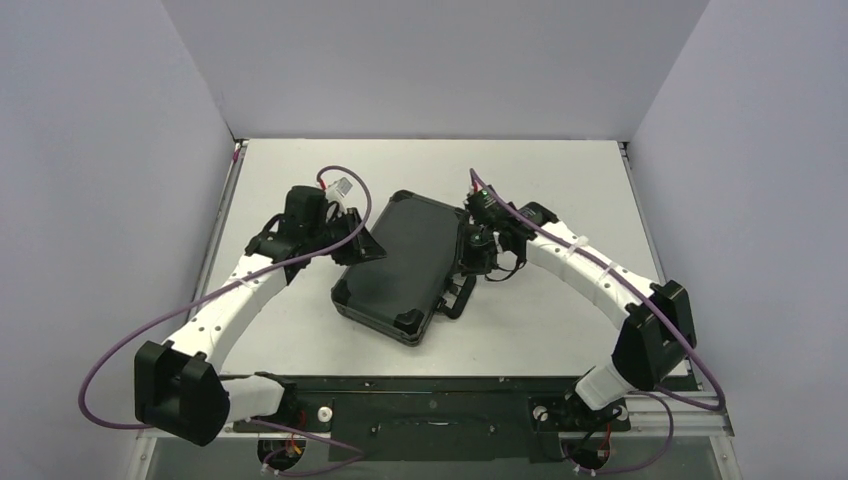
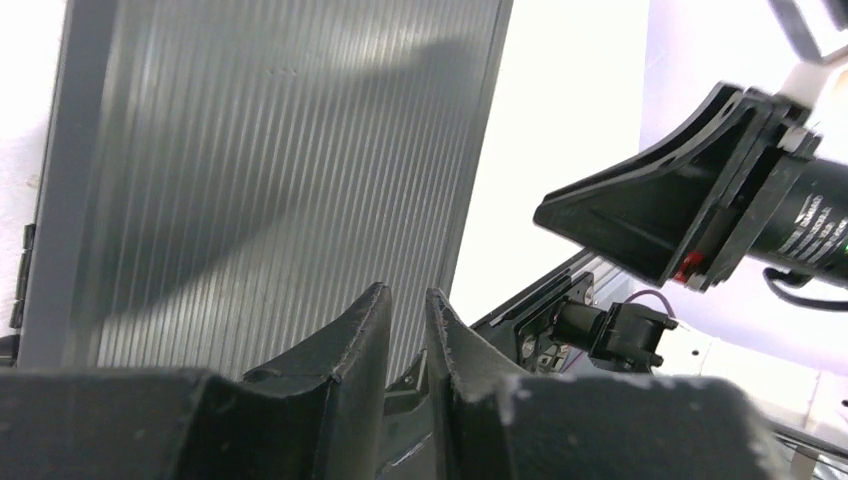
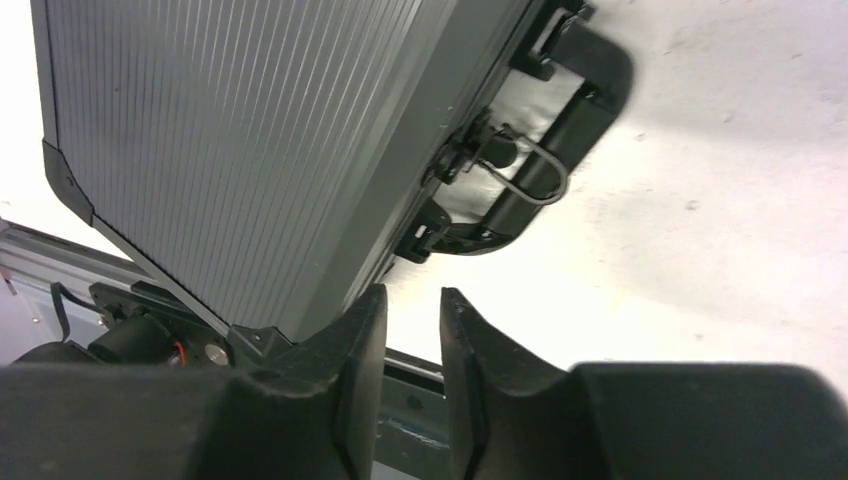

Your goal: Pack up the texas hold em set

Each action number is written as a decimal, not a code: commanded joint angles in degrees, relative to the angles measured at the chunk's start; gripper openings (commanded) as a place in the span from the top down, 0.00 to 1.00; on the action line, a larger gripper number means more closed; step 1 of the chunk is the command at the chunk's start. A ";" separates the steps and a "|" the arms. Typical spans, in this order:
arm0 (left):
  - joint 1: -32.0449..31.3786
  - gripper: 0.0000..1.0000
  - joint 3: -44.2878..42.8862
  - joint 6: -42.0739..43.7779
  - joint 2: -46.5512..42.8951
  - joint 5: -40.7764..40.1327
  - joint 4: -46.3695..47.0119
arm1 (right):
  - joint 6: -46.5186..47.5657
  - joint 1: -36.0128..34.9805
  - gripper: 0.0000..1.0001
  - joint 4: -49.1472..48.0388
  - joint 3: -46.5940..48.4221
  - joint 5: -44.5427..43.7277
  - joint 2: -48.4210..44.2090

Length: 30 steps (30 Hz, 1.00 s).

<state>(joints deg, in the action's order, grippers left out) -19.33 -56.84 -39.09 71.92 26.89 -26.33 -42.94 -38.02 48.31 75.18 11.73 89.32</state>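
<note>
The texas hold em set shows only as its black ribbed briefcase, lying closed and flat at the table's middle, turned at a slant. The carry handle points to the near right. My left gripper sits at the case's left edge, jaws a narrow gap apart with nothing between them. In the left wrist view the ribbed lid fills the left and middle of the picture beyond that gripper. My right gripper hovers by the case's right side, slightly open and empty. The right wrist view shows lid, handle and wire latch beyond it.
White walls enclose the table on the left, back and right. A black rail with the arm bases runs along the near edge. Bare white tabletop lies to the right of the case. The right arm's wrist hangs close across the case from my left gripper.
</note>
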 commanded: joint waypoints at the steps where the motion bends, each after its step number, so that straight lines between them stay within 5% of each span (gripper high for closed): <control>1: -2.35 0.76 -1.96 3.40 -2.94 -1.22 1.53 | 1.53 1.95 0.72 -2.61 -1.68 -2.75 -5.73; 4: -4.52 0.65 -3.04 5.43 -3.14 -3.19 0.58 | 2.52 3.09 0.68 -2.35 -3.57 -3.99 -7.22; 12: -9.51 0.64 -6.03 8.70 0.01 -6.05 -2.25 | 3.26 7.49 0.67 -4.80 -10.88 -3.19 -10.25; 30: -17.32 0.89 -11.90 10.40 10.91 -8.78 -0.49 | 5.03 11.87 0.77 -9.78 -21.15 -2.26 -7.97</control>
<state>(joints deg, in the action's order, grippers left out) -35.66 -64.45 -30.59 81.01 19.05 -28.45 -39.16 -26.68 41.78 54.72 9.54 80.86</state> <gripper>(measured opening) 0.121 0.253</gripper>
